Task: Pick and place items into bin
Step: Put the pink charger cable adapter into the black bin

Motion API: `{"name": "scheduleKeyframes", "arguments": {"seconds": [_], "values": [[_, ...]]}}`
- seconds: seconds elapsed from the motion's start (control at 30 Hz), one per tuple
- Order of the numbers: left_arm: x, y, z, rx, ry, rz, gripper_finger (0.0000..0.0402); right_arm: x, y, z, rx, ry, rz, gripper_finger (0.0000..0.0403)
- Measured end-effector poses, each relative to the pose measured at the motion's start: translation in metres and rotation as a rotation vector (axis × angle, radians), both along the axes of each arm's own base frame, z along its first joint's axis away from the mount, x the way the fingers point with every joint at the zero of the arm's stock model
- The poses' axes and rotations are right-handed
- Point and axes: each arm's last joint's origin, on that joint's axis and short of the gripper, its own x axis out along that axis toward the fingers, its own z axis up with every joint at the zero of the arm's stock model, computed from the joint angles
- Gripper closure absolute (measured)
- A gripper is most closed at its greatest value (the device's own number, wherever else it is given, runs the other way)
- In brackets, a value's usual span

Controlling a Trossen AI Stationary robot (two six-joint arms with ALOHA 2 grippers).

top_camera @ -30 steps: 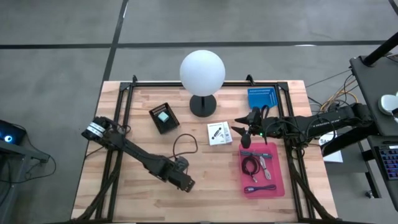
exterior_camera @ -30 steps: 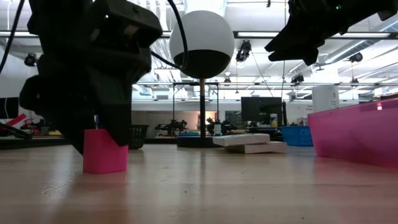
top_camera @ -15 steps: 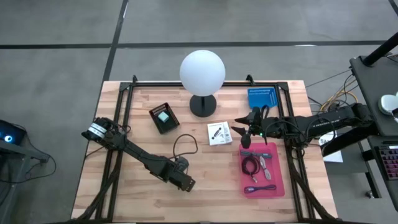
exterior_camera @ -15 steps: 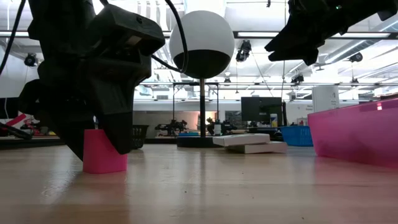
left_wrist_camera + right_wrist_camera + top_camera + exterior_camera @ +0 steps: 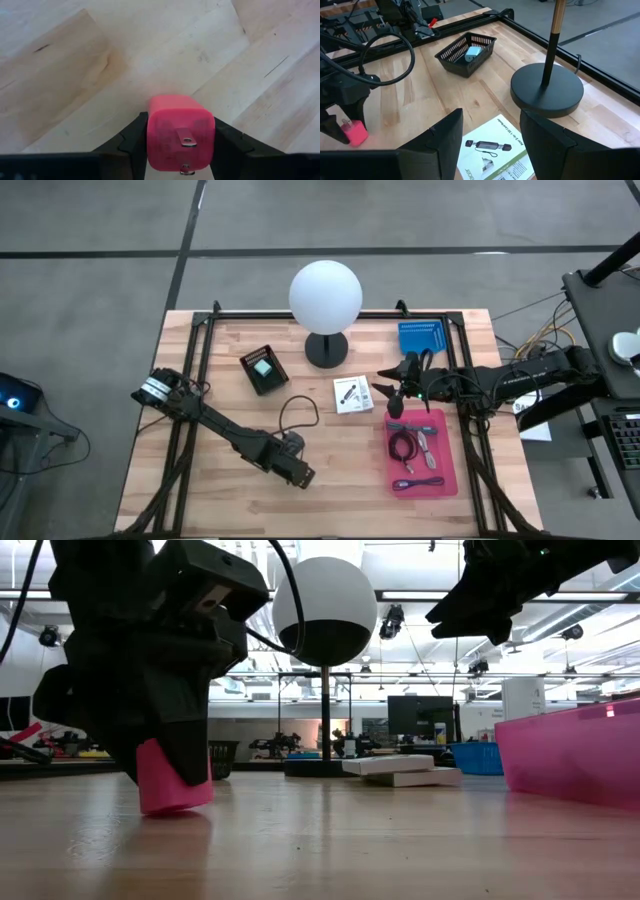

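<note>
The left claw (image 5: 181, 145) is clamped on a pink block (image 5: 170, 780), tilting it on the wooden bench (image 5: 340, 470) near the front edge. The right claw (image 5: 392, 392) hangs with fingers apart over the bench behind the pink bin (image 5: 450, 455), near a white printed card (image 5: 352, 394).

Grey concrete floor (image 5: 100, 270), bright ceiling lights (image 5: 420, 595), cluttered workshop beyond.
</note>
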Motion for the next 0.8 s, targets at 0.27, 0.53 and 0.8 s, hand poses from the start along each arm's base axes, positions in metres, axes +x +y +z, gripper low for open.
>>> {"name": "scheduleKeyframes", "arguments": {"seconds": [0.27,0.53,0.8], "values": [[0.001,0.011,0.014,0.041,-0.060,0.030,0.0262,0.000,0.000,0.000,-0.001,0.001,0.001,0.0218],[-0.003,0.049,0.073,0.133,-0.279,0.124,0.0262,0.000,0.000,0.000,-0.110,0.043,0.050,0.0218],[-0.029,0.101,0.143,0.270,-0.495,0.121,0.0262,0.000,0.000,0.000,-0.287,0.110,0.129,0.0218]]}}
